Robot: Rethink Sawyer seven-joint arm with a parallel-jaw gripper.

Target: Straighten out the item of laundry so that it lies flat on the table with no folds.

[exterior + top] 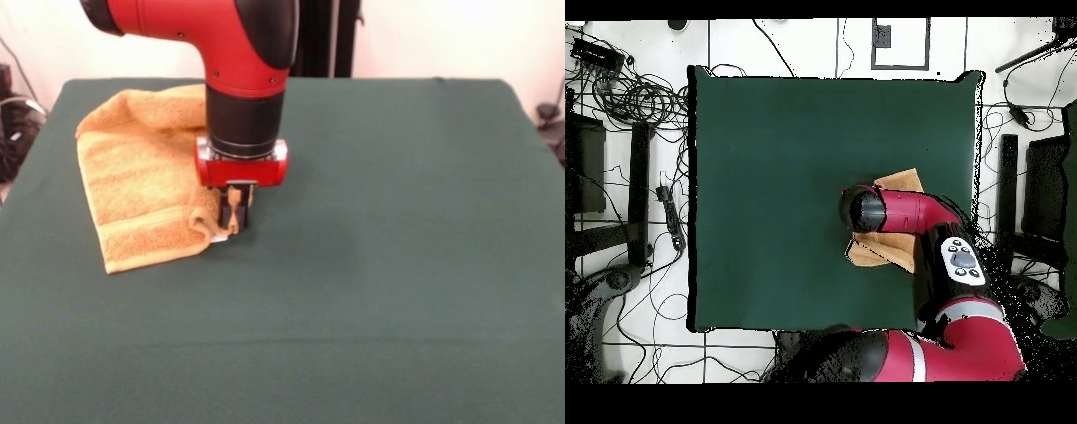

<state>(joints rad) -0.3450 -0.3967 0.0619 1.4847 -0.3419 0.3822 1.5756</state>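
Observation:
The item of laundry (141, 190), an orange-tan towel, lies bunched at the left far part of the green table (397, 265), its far edge folded over and a lighter band near its front edge. My gripper (235, 218) stands straight down at the towel's front right corner, shut on a pinch of cloth that shows between the fingers; a bit of white shows just left of them. In the overhead view the towel (901, 183) peeks out on both sides of the red arm (900, 212), which hides the gripper.
Cables (635, 100) and stands lie on the floor around the table (765, 180). Dark equipment stands beside the table's left edge in the front view.

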